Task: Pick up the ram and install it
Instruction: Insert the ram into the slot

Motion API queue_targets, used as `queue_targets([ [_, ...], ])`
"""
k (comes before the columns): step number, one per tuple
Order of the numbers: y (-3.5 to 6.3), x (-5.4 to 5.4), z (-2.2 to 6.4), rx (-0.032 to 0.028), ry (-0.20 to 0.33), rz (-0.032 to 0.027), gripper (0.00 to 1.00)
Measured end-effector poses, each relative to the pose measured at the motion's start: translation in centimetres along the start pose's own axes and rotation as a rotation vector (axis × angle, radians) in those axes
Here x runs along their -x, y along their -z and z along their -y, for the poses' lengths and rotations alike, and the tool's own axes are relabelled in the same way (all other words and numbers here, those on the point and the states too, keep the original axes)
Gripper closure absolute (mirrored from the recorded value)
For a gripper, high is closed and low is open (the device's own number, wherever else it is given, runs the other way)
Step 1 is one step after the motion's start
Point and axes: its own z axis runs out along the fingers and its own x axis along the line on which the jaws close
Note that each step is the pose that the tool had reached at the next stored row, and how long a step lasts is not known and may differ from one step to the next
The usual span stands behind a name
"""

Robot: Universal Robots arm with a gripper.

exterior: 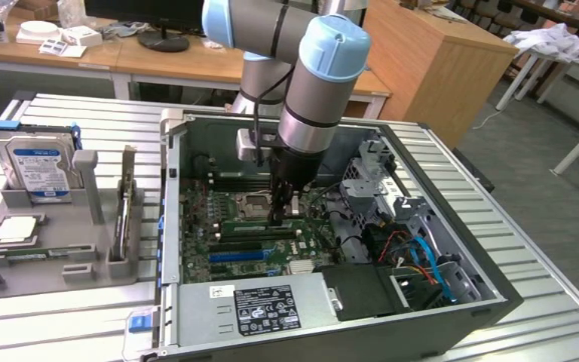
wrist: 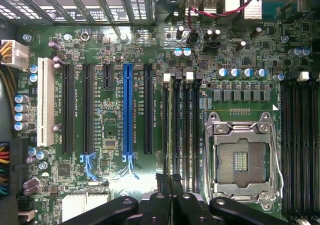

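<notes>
Exterior view, starting at its left: on the slatted surface (exterior: 68,317) I see a grey rack (exterior: 87,177) holding a drive (exterior: 40,167). What I take for the ram (exterior: 127,204) is inside the case (exterior: 470,302), at the memory slots, between the pincer's fingertips. Near the exterior view's middle, my arm (exterior: 315,90) comes down almost vertical into the open case, wrist pointing straight at the board (exterior: 231,243). The pincer hangs just above the board, near the CPU socket (exterior: 254,202). On the wrist view its fingers (wrist: 164,185) are closed on the ram, poised over the black memory slots (wrist: 181,125) beside the socket.
</notes>
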Motion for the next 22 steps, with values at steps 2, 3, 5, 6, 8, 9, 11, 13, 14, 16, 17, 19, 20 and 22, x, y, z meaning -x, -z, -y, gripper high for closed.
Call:
queue_targets([
  [2, -0.04, 0.00, 0.00, 0.0000, 0.000, 0.0000, 0.88],
  [3, -0.04, 0.00, 0.00, 0.0001, 0.000, 0.0000, 0.88],
  [5, -0.04, 0.00, 0.00, 0.0001, 0.000, -0.0001, 0.88],
  [6, -0.04, 0.00, 0.00, 0.0000, 0.000, -0.0001, 0.88],
  [8, -0.04, 0.00, 0.00, 0.0000, 0.000, 0.0000, 0.88],
  [9, -0.04, 0.00, 0.00, 0.0001, 0.001, -0.0001, 0.88],
  [11, -0.04, 0.00, 0.00, 0.0003, 0.004, -0.0002, 0.88],
  [13, -0.04, 0.00, 0.00, 0.0003, 0.007, -0.0003, 0.88],
  [14, -0.04, 0.00, 0.00, 0.0005, 0.009, -0.0004, 0.88],
  [16, -0.04, 0.00, 0.00, 0.0007, 0.014, -0.0005, 0.88],
  [17, -0.04, 0.00, 0.00, 0.0007, 0.014, -0.0005, 0.88],
  [19, -0.04, 0.00, 0.00, 0.0007, 0.014, -0.0005, 0.88],
  [20, -0.05, -0.01, 0.00, 0.0006, 0.014, -0.0003, 0.88],
  [22, -0.04, -0.04, 0.00, 0.0006, 0.014, -0.0004, 0.88],
])
